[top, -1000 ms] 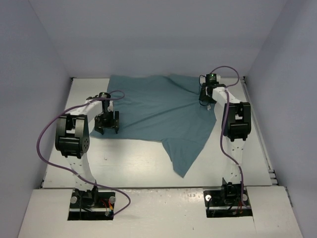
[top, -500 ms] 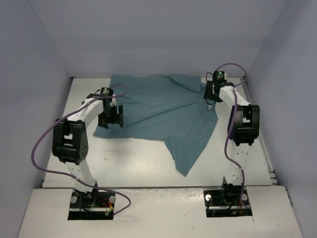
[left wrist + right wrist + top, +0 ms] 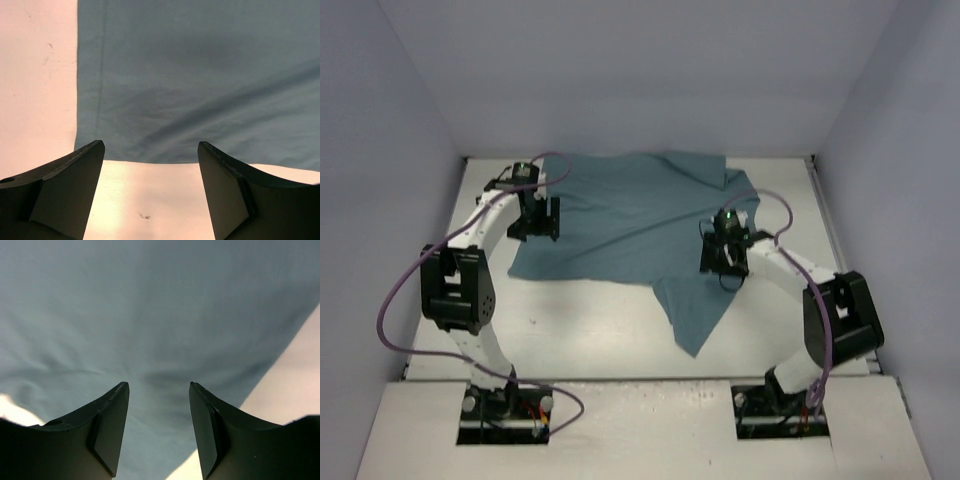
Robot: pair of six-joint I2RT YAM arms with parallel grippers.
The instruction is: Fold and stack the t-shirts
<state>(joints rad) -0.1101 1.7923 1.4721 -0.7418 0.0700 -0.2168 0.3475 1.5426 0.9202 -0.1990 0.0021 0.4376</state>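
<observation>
— Teal-blue short-sleeved cotton t-shirt (image 3: 630, 225): where does it lie?

— Spread out on the white surface (image 3: 580, 310), mostly over the far half. One pointed flap reaches toward the near edge, and the cloth is rumpled at the far right corner. It is one unfolded layer, with shallow creases running across it.

— And the left fingers (image 3: 65, 190)?

— Spread wide, with nothing between them. The left arm (image 3: 485, 225) reaches to the shirt's left side. In the left wrist view the shirt's corner sits just ahead of the tips. A stitched hem runs down its left edge, and the other edge crosses the gap between the two fingers. Bare surface shows under the gap itself. I cannot tell whether either tip touches the cloth.

— The right fingers (image 3: 100, 435)?

— Also parted, though less widely, and holding nothing. The right arm (image 3: 785, 270) bends in from the right, so these fingers are over the shirt's right part, just above where the flap begins. The right wrist view shows plain teal cloth filling the space between and beyond them, with a soft dark shadow on the fabric near the tips. Bare surface shows at the lower right. Whether they touch the cloth is not clear either.
</observation>
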